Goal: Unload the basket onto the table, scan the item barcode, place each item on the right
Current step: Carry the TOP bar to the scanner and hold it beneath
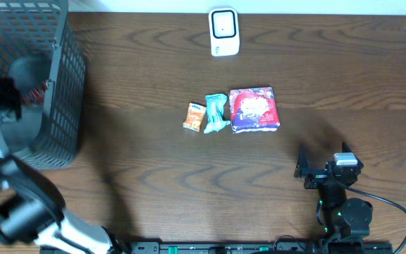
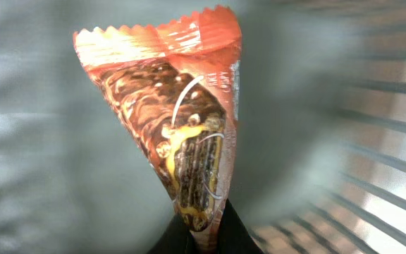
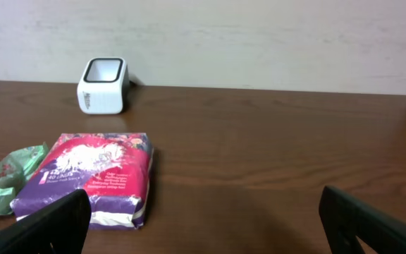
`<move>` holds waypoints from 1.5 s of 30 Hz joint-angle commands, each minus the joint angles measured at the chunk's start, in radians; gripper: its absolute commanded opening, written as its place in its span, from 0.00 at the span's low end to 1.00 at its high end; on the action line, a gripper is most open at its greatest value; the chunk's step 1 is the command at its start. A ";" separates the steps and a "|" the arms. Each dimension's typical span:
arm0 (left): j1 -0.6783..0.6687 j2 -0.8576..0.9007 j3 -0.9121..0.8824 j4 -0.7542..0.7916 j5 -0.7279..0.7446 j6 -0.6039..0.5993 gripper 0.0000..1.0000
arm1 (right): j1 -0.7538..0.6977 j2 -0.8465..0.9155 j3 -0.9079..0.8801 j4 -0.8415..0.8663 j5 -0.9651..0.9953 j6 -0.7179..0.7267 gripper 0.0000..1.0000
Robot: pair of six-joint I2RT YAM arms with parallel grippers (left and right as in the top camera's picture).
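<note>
A: Where is the snack (image 2: 182, 134)?

B: Inside the basket (image 1: 62, 92), at ten o'clock on the table (image 1: 154, 176) seen from overhead; the left gripper (image 2: 203, 236) pinches its lower tip, jaws closed on the orange wrapper; the crimped top edge points up, blurred mesh walls all round it.

A: And the scanner (image 1: 223, 32)?

B: At twelve o'clock, a small white box, well apart from the basket.

A: The right gripper (image 3: 204, 204)?

B: At four o'clock, well above the wood, jaws wide open, holding nothing.

A: Anything else?

B: Near the centre, a row; orange packet (image 1: 194, 117), green packet (image 1: 216, 113), purple pack (image 1: 254, 110), the last two touching.
</note>
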 commanded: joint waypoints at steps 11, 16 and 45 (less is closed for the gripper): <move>-0.120 -0.496 0.006 0.135 0.293 0.139 0.08 | -0.004 -0.001 -0.002 -0.004 0.005 0.014 0.99; -0.362 -0.522 0.006 0.187 0.293 0.469 0.08 | -0.004 -0.001 -0.002 -0.004 0.005 0.014 0.99; -0.984 0.088 0.006 -0.109 -0.079 0.940 0.07 | -0.004 -0.001 -0.002 -0.004 0.005 0.014 0.99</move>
